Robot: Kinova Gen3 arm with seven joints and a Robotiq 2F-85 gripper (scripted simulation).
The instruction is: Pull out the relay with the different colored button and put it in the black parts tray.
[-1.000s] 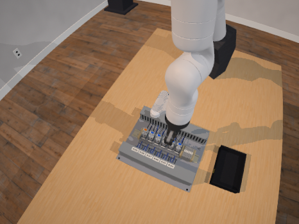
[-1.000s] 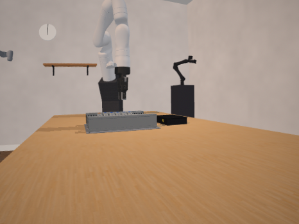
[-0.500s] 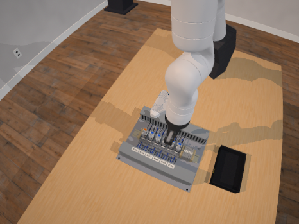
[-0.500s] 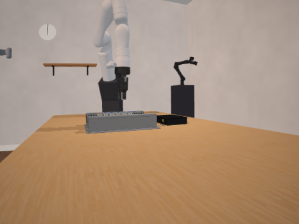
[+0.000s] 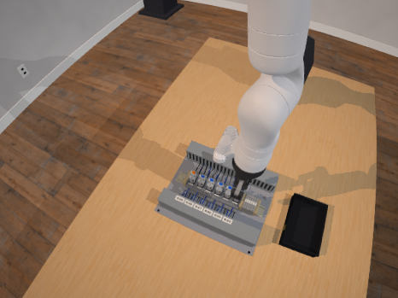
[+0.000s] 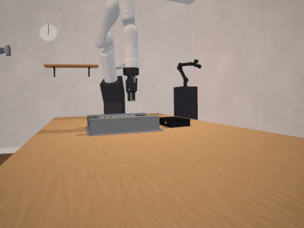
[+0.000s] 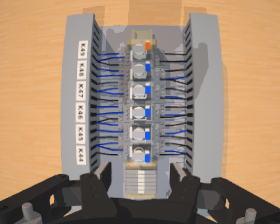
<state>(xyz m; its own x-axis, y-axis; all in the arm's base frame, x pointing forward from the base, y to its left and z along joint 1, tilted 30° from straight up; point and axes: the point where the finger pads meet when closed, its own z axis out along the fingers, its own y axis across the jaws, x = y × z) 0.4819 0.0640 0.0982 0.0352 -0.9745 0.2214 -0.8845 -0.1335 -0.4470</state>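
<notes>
Gripper (image 6: 132,96) hangs half-open and empty above the rack's (image 5: 205,222) end. Orange relay (image 7: 148,46) sits at the far end, so slide along, centre, then drop straight.

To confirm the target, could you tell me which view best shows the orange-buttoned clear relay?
Wrist view: the orange-buttoned clear relay sits unobstructed at the row's far end. Top view shows it small; the exterior view hides its button colour.
</notes>
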